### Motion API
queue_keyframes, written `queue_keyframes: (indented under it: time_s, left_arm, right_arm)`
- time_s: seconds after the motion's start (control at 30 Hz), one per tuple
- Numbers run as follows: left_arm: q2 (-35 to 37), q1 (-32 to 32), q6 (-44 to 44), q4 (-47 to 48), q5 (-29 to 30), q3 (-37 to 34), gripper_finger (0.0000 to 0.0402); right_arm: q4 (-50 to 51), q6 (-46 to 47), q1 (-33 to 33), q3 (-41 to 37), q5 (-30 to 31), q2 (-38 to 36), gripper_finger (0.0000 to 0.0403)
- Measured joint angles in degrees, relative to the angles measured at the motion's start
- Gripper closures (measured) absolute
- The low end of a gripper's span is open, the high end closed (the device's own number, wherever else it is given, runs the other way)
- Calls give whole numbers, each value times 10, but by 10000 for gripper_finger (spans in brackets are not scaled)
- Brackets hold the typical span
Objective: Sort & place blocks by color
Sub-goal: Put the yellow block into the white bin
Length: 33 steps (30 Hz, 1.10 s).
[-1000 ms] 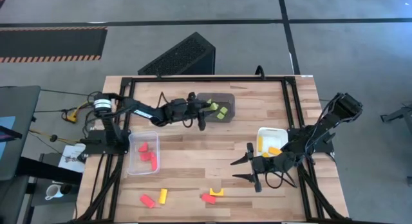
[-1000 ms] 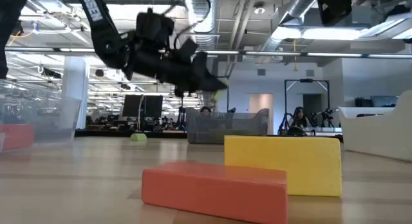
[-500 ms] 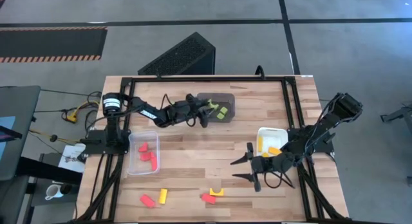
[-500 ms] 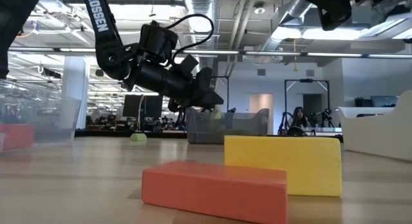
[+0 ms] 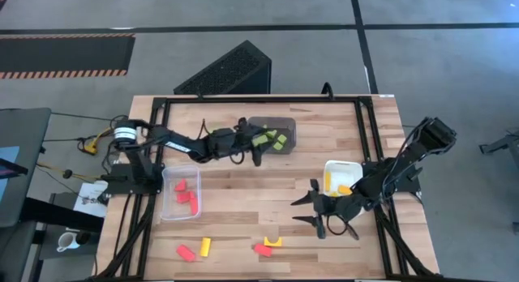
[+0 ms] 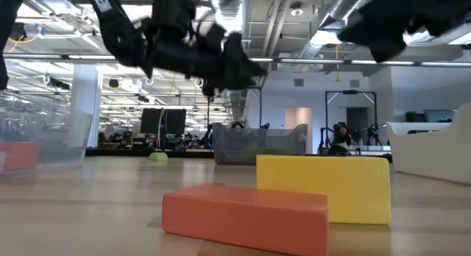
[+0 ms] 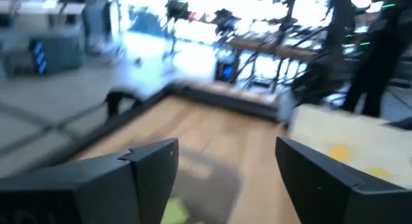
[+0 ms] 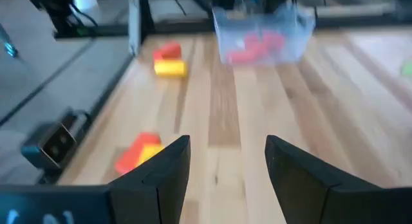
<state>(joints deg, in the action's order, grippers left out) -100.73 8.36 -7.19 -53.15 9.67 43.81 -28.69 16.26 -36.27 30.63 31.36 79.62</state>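
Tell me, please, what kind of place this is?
Probably a robotics lab or open workshop. A wooden table carries two robot arms and sorting bins such as the dark grey bin; the low view shows exposed ceiling ducts and monitors on benches behind.

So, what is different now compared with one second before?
The left gripper let go of a green block: it carried one above the dark grey bin a second ago, and now its fingers are open and empty, with one more green block lying inside. The right gripper shifted only slightly, open and empty near the white bin. The clear bin and the loose red and yellow blocks did not move.
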Motion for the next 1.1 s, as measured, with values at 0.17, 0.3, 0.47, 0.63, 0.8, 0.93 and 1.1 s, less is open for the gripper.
queue_keyframes:
  time_s: [0.17, 0.3, 0.47, 0.63, 0.8, 0.93, 1.1]
  left_arm:
    - [74, -66, 63, 26, 21, 0, 199]
    - [137, -114, 98, 108, 49, 1, 227]
    - [215, -164, 102, 222, 63, 0, 254]
    - [277, -203, 107, 291, 114, 0, 275]
    - [293, -227, 91, 277, 122, -36, 290]
    - [305, -249, 73, 231, 152, -84, 299]
    - [333, -274, 73, 151, 191, -156, 303]
  right_arm:
    - [20, 38, 9, 0, -4, 24, 180]
    - [15, 39, 19, 2, -42, 51, 180]
    - [16, 39, 27, 21, -105, 102, 180]
    - [15, 5, 32, 72, -133, 167, 180]
    - [35, -43, 40, 152, -186, 249, 180]
    - [121, -46, 41, 219, -219, 278, 180]
    - [189, -35, 39, 254, -221, 261, 180]
